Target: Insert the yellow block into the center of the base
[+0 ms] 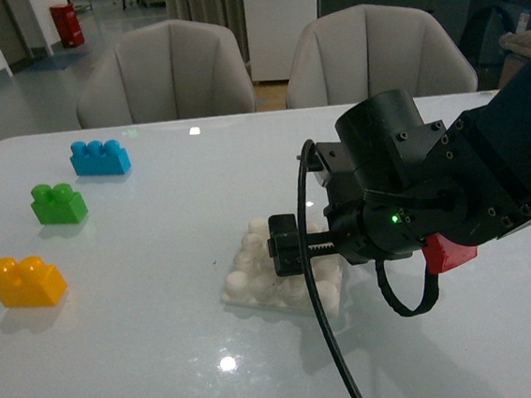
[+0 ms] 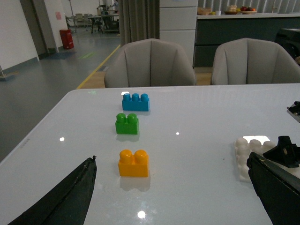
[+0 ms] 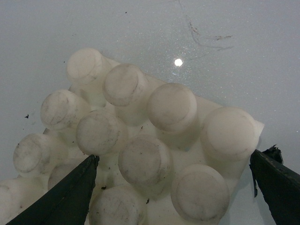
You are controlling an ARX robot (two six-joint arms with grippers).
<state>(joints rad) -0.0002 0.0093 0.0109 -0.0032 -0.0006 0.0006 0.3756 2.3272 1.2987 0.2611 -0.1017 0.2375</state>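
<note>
Black cable [image 1: 313, 279] and the right gripper [image 1: 285, 246] hide part of the base [image 1: 254, 280]; the yellow block [image 1: 27, 281] sits well apart, ungrasped. The left gripper [image 2: 172, 161] gapes empty, block ahead: grasping it probably comes next. Right fingers [image 3: 70, 192] spread empty over the studs [image 3: 172, 107]; contact is unclear.
</note>
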